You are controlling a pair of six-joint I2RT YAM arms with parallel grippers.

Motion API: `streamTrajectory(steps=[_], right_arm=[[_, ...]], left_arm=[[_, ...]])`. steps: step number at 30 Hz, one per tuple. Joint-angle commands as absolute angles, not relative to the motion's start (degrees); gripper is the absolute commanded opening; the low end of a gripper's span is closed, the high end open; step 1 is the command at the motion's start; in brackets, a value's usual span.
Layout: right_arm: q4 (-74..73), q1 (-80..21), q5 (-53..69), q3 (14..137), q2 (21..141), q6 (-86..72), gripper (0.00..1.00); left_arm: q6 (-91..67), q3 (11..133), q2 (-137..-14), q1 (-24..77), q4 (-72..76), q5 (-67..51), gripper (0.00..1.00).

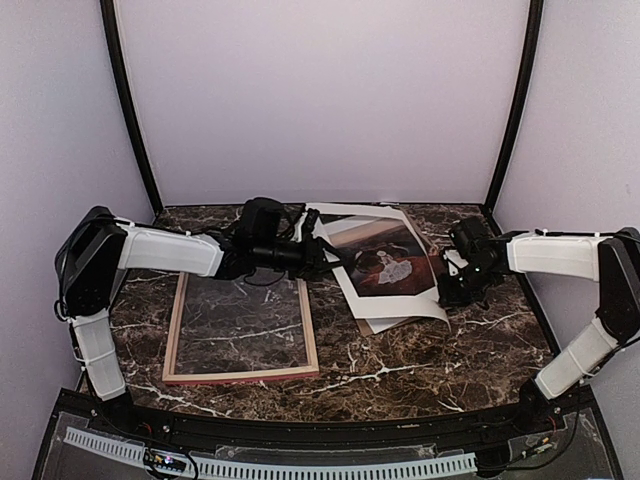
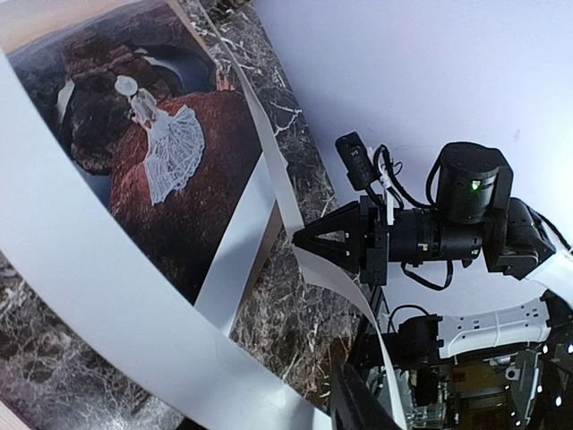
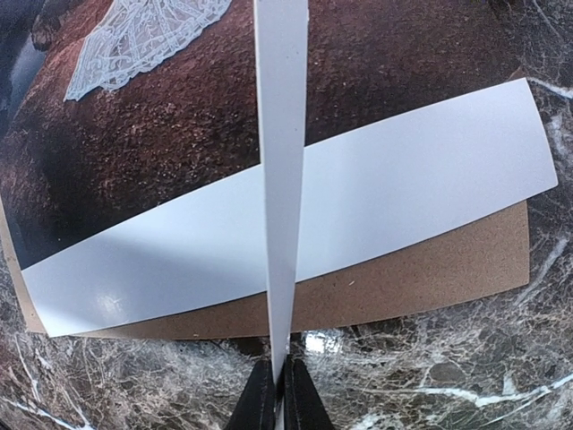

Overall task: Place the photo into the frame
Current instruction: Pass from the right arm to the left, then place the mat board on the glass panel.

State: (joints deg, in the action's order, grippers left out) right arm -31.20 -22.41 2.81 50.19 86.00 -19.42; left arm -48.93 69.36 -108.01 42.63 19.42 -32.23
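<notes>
The white paper mat is lifted off the photo between my two grippers and sags in the middle, its white border curling. My left gripper (image 1: 318, 250) is closing on its left edge. In the left wrist view one dark finger (image 2: 358, 403) shows against the curled border of the mat (image 2: 170, 152). My right gripper (image 1: 452, 285) is shut on the right edge. In the right wrist view its fingers (image 3: 260, 403) pinch the paper's white border (image 3: 282, 179), seen edge-on. The frame (image 1: 240, 376) lies flat at front left, apart from the photo.
A brown hardboard backing (image 1: 372, 324) lies on the table under the photo and also shows in the right wrist view (image 3: 421, 269). My right gripper shows in the left wrist view (image 2: 304, 240). White walls and black posts close the back and sides.
</notes>
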Motion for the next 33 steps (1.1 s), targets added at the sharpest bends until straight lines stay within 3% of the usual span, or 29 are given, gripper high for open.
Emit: streamTrajectory(steps=[1, 6, 10, 12, 18, 23, 33], right_arm=[[-29.29, -23.02, 1.67, 49.39, 84.89, -20.19, 0.07], [-29.63, -23.58, 1.67, 50.04, 84.37, -20.43, 0.14], [-30.07, -23.73, 3.03, 50.70, 82.37, -20.40, 0.36], [-30.39, -23.73, 4.60, 51.51, 80.65, -20.48, 0.48], [-30.51, -23.73, 10.59, 55.72, 75.51, -20.80, 0.69], [-30.71, -23.69, 8.89, 57.76, 74.91, -20.13, 0.72], [-26.64, -23.73, 12.22, 57.54, 81.44, -19.73, 0.73]], left_arm=[[-49.51, 70.42, -108.47, 42.35, 20.59, -33.75, 0.33], [-49.01, 70.60, -108.69, 42.21, 19.52, -33.56, 0.14], [-46.53, 71.56, -107.80, 41.90, 16.41, -34.16, 0.00], [-44.14, 72.64, -106.67, 41.66, 12.62, -34.73, 0.00], [-36.51, 72.19, -100.37, 39.45, -1.32, -40.05, 0.00], [-29.43, 68.70, -89.59, 36.08, -16.64, -39.65, 0.00], [-17.94, 65.89, -73.86, 26.96, -45.47, -27.68, 0.00]])
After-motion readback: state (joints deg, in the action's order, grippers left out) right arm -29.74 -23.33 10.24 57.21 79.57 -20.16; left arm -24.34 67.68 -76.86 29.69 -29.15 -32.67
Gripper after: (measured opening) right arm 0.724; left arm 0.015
